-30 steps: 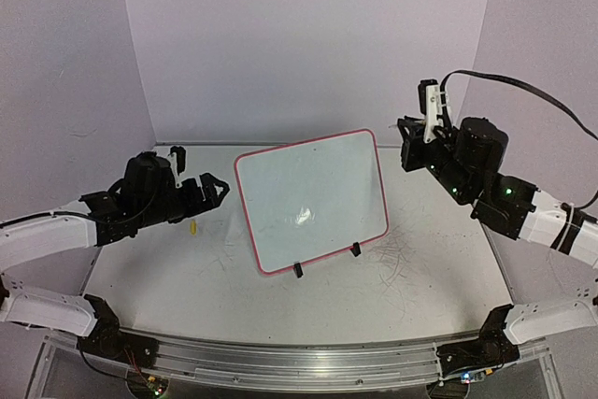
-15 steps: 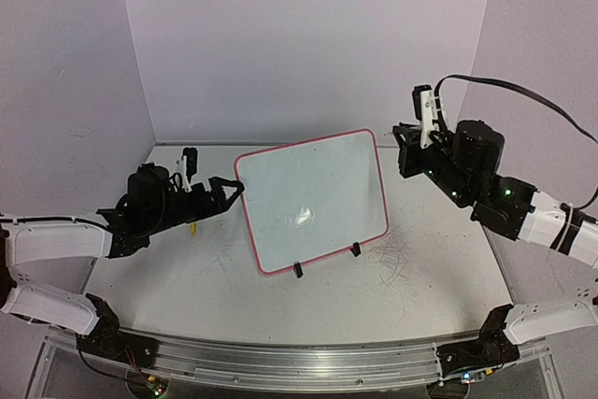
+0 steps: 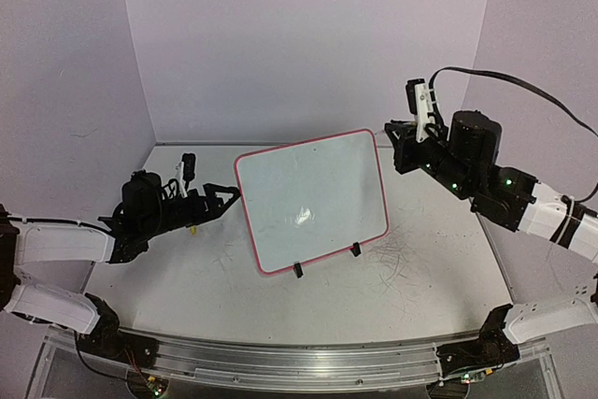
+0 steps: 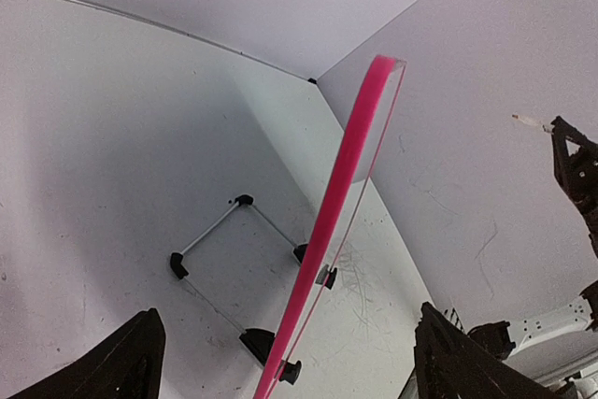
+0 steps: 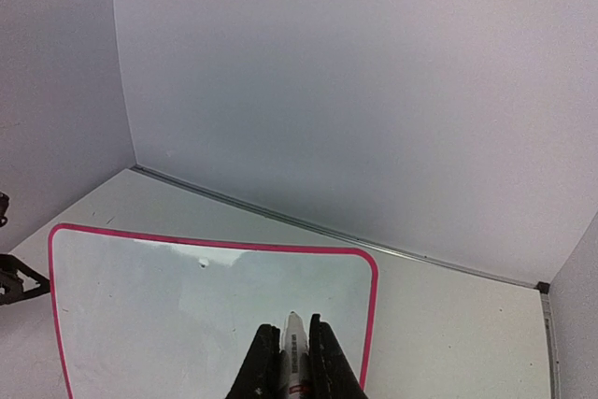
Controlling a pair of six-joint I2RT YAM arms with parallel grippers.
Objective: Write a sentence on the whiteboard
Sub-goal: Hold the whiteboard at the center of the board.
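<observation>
one whiteboard (image 3: 313, 198); two black clips (image 3: 298, 270) along its lower edge; one marker (image 5: 296, 348); one small yellow bit (image 3: 192, 227) on the one surface (image 3: 420, 277); two arms, left (image 3: 65, 242) and right (image 3: 523, 205), each with one pair of jaws

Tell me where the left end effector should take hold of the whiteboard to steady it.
Grip the whiteboard on its upright left edge, coming in from the left. The board stands propped on its clip feet with that thin pink rim facing the open left end effector, so its fingers can likely straddle it.
</observation>
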